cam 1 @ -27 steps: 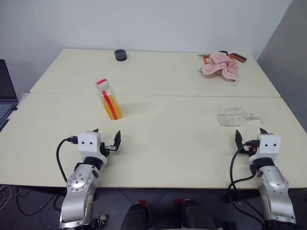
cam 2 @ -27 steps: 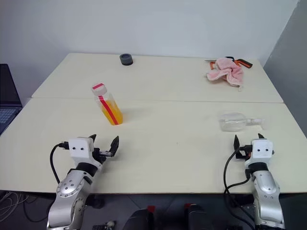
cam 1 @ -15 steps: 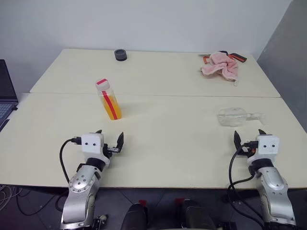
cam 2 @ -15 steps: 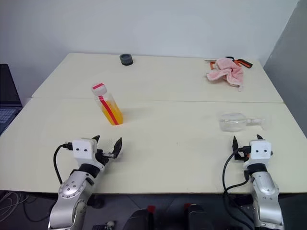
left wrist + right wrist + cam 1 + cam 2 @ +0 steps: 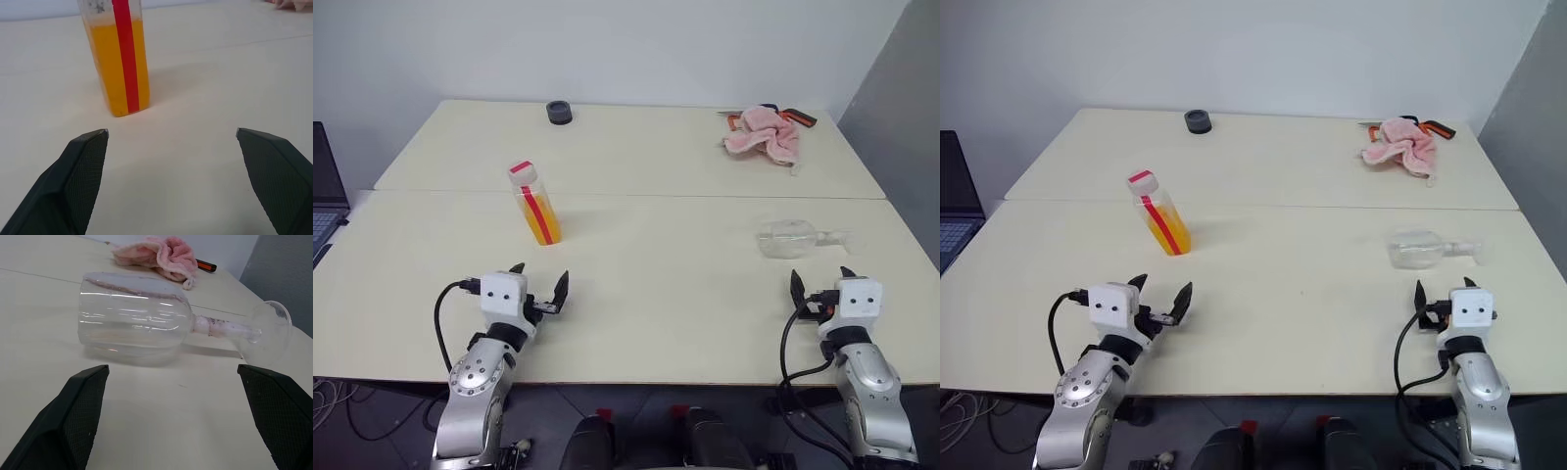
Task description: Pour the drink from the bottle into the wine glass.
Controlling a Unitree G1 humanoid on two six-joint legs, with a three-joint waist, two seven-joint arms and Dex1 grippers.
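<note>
The bottle [image 5: 536, 204] stands upright on the left half of the table, red-and-white cap on, with the orange drink [image 5: 117, 68] filling its lower body. The wine glass [image 5: 790, 238] lies on its side on the right half, its foot [image 5: 271, 325] pointing toward the right edge. My left gripper [image 5: 540, 279] is open and empty, low over the table a short way in front of the bottle [image 5: 120, 58]. My right gripper [image 5: 820, 279] is open and empty just in front of the glass bowl [image 5: 134, 316].
A pink cloth [image 5: 764, 132] lies over an orange-and-black tool at the back right. A small black round object [image 5: 559, 112] sits at the back edge. A laptop [image 5: 323, 196] stands off the table's left side. A seam [image 5: 656, 194] joins the two tabletops.
My left gripper has edged slightly to the right. The right gripper, bottle and glass have stayed where they were.
</note>
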